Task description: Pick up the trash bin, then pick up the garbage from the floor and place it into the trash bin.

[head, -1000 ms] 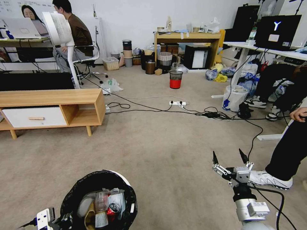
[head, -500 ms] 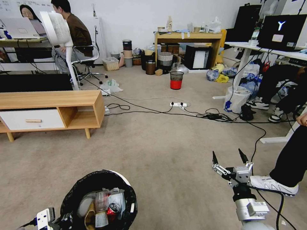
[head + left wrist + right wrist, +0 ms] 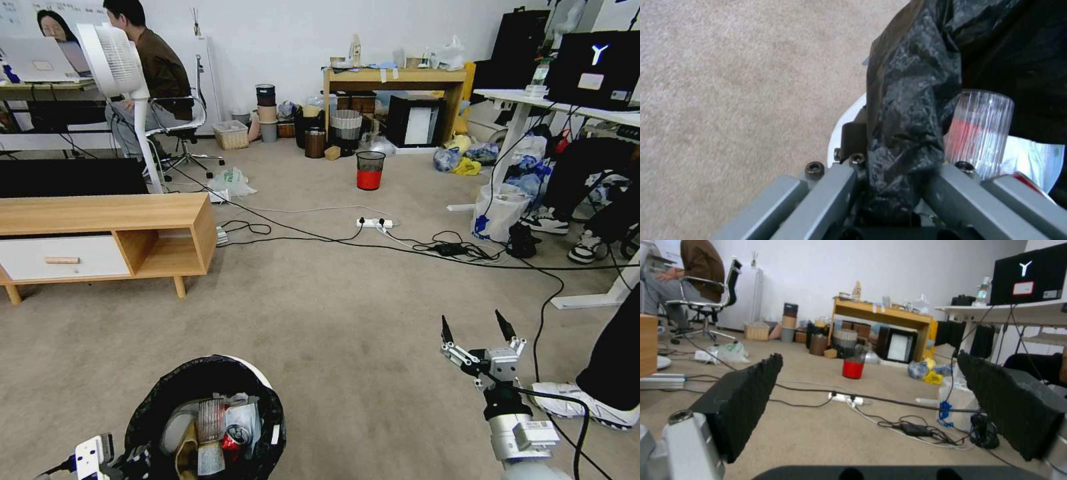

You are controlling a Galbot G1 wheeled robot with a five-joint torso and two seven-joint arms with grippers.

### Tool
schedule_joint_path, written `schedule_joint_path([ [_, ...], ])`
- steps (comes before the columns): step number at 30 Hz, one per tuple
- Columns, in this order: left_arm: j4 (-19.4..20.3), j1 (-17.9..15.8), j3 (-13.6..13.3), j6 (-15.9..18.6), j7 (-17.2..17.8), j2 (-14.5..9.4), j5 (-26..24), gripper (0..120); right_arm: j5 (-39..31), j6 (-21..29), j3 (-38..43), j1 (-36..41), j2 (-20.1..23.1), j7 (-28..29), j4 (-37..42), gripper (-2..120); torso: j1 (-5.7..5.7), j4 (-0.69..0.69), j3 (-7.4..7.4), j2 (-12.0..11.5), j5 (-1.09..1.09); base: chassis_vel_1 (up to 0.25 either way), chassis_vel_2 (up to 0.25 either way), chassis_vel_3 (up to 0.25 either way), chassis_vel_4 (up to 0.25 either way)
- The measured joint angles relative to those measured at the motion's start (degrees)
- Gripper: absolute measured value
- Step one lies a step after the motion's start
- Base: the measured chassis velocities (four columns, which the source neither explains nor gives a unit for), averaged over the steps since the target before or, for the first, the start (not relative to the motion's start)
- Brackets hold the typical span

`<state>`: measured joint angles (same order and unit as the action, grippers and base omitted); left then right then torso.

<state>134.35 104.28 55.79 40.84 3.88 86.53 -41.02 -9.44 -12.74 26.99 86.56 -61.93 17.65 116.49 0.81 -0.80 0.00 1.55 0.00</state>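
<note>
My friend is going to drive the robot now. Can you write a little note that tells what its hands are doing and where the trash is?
Left tool: shut on the trash bin, pinching its rim and black bag liner, low at the robot's left.
Right tool: open, empty, held over bare carpet at the robot's right.
Garbage: in the bin: a red can, a clear ribbed cup, white wrappers.
Done: bin picked up, several pieces inside.
Left: no loose litter seen on the carpet close by; look around for more.

Left claw (image 3: 889,186) tips hidden under trash bin (image 3: 207,413) liner, bin's near side cut off.
</note>
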Motion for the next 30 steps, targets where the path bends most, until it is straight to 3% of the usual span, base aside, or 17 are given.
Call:
schedule_joint_path([
  [30, -0.28, -0.30, 0.03, -0.14, -0.07, 0.01, -0.08, 1, -0.01, -1.25, -0.34, -0.51, -0.24, -0.50, -1.02, 100, 0.01, 0.00, 0.00, 0.01, 0.01, -0.099, 0.099, 0.102, -0.103],
])
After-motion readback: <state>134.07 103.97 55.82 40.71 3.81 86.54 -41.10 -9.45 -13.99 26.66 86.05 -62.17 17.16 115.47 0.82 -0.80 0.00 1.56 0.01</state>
